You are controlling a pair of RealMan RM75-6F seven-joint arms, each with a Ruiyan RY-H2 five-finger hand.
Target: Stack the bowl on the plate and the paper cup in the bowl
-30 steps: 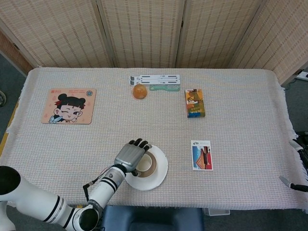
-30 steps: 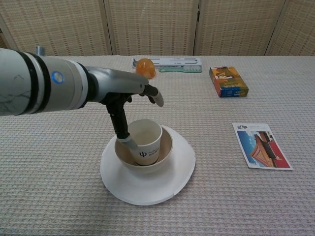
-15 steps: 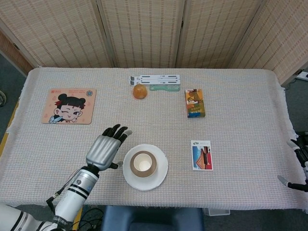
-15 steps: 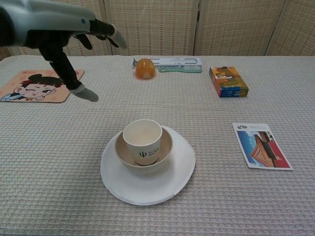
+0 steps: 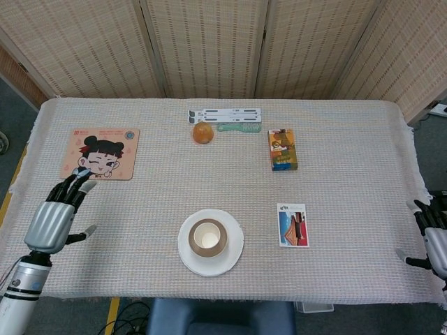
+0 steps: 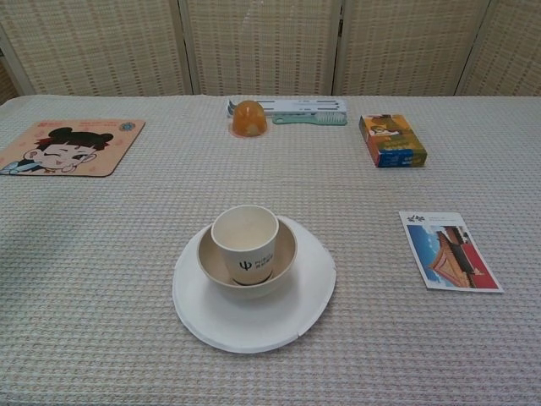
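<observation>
— What sits on the tabletop (image 5: 140, 195), going from the left?

— First the left hand (image 5: 52, 220), at the left edge, released: fingers apart and pointing up toward the far side, nothing in it. Just beyond its fingertips lies one cartoon mouse pad (image 5: 100, 153), flat.

— And the stack?

— Near the front edge, about the middle. One white plate (image 6: 203, 313) lies flat on the cloth. One beige bowl (image 6: 287, 245) stands on it, a little off the plate's middle toward the far left. One paper cup (image 6: 245, 244) stands upright inside the bowl, mouth up, its long axis vertical; a dark logo on its wall faces the chest camera. The cup looks empty inside.

— Further back?

— One orange dome-shaped thing (image 6: 249, 118), perhaps a jelly cup, sits just in front of a white folding stand (image 5: 224, 114). One pale green comb (image 6: 309, 119) lies beside it, its long axis running left to right, touching or nearly touching the stand.

— To the right?

— One small colourful box (image 6: 392, 140) lies flat, its long axis running front to back. Nearer the front, one picture card (image 6: 449, 251) lies flat, well apart from the plate.

— The right hand?

— The right hand (image 5: 434, 241) shows only at the right edge of the head view, over the tabletop's edge. Its fingers are spread and it holds nothing. Neither hand shows in the chest view.
</observation>
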